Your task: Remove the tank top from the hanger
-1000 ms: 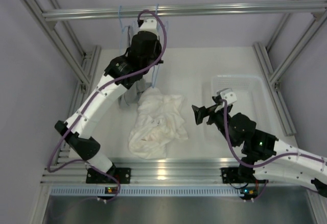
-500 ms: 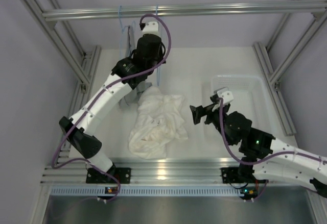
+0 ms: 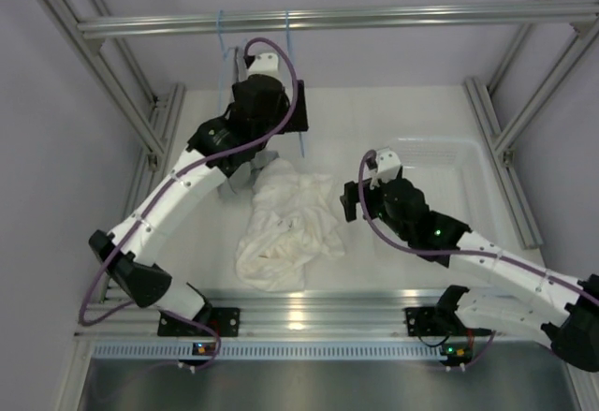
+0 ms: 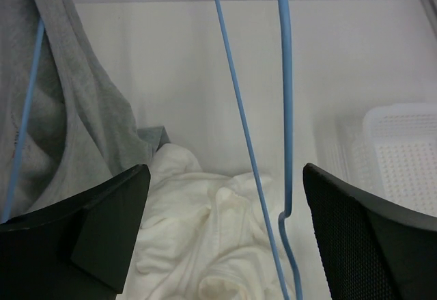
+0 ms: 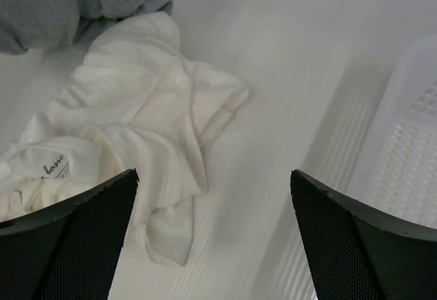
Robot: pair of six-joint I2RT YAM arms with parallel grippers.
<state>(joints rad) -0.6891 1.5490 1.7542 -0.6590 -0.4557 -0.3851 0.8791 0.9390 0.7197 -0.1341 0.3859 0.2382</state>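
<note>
The white, thin, crinkly tank top lies loose on the white tabletop, crumpled in a heap. Just beside it the right end effector hovers, its fingers spread and empty. Farther back, the thin light-blue hanger hangs bare between the spread fingers of the left end effector. This arm should probably back out straight, without hooking the wire.

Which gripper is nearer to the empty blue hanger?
Left. The hanger shows between the fingers of the open left gripper; the right gripper is well away, beside the white tank top.
</note>
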